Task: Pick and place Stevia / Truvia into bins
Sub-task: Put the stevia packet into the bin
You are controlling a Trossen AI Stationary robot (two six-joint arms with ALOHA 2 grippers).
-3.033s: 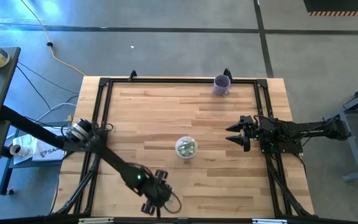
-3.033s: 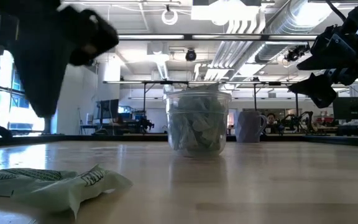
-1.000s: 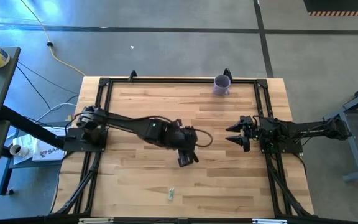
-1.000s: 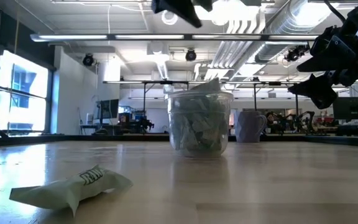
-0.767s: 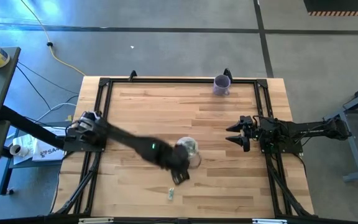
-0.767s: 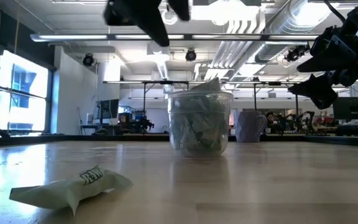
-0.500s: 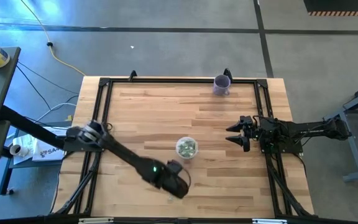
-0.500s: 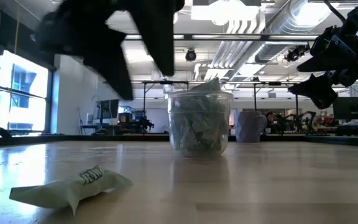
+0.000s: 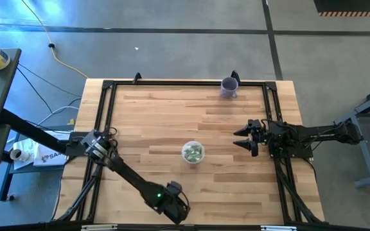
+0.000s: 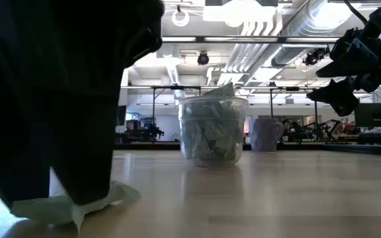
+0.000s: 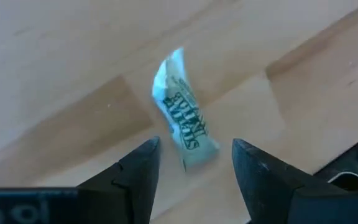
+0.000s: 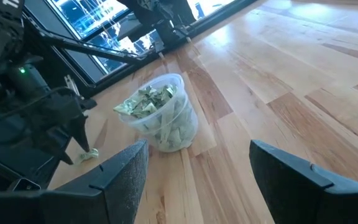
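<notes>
Left wrist view: left tool [image 11: 194, 165], fingers apart, straddles 1 sachet [image 11: 183, 118] whose long axis runs between them.

Bare table [image 9: 236, 186] surrounds the clear cup [image 9: 193, 153] on all sides.

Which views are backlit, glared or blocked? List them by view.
Left wrist view: sachet lit plainly between the open left tool. Low view: that tool, a backlit silhouette, fills the left, hiding most of the sachet; ceiling lights glare. High view: left arm covers the sachet.

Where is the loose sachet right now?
The sachet lies on the table near its front edge, under the open left pincer, nearer the camera than the cup.
</notes>
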